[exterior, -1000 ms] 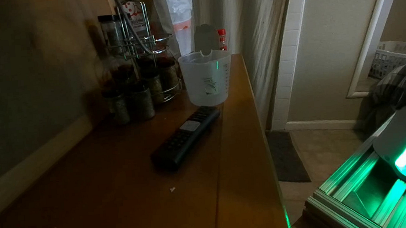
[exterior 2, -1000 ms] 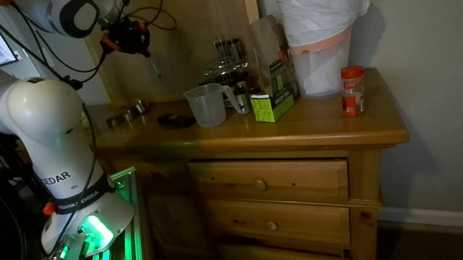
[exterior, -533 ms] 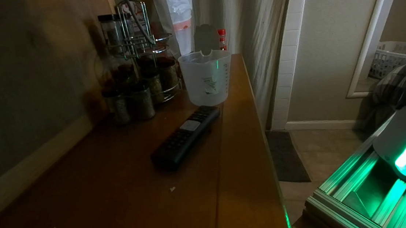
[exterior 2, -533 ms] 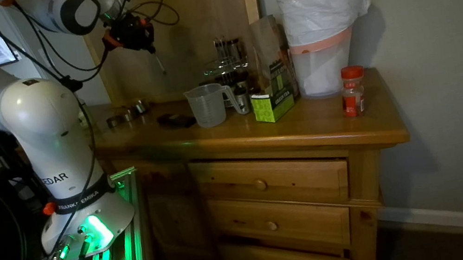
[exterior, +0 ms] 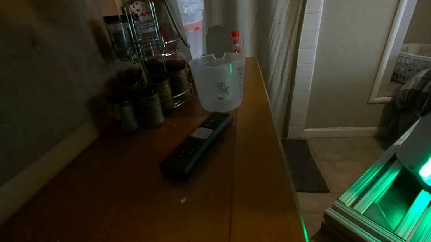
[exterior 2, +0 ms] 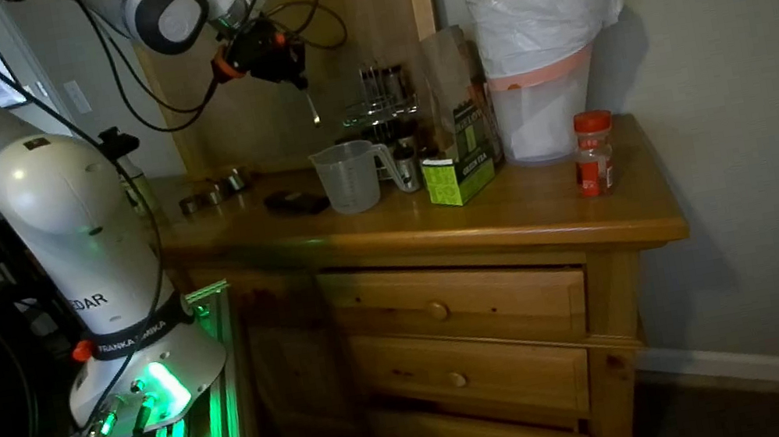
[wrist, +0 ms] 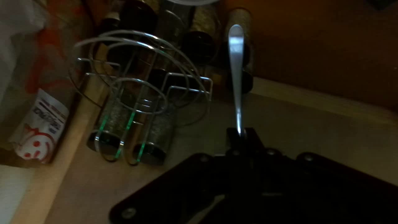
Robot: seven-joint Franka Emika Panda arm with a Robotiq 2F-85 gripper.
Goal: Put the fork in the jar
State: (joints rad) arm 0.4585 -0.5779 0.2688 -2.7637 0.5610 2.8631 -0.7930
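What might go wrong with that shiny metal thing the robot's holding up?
It might miss: in the wrist view the fork shows in front of spice jars, not the plastic jug, so letting go now could drop it outside.
It might snag: the wire rack stands close to the jug.
It might bump the jug: the fork slants in the gripper, so its tip could hit the edge.

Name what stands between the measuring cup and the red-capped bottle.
In an exterior view, the green tea box stands between the measuring cup and the red-capped bottle, with a paper bag and bag-lined bucket farther back.
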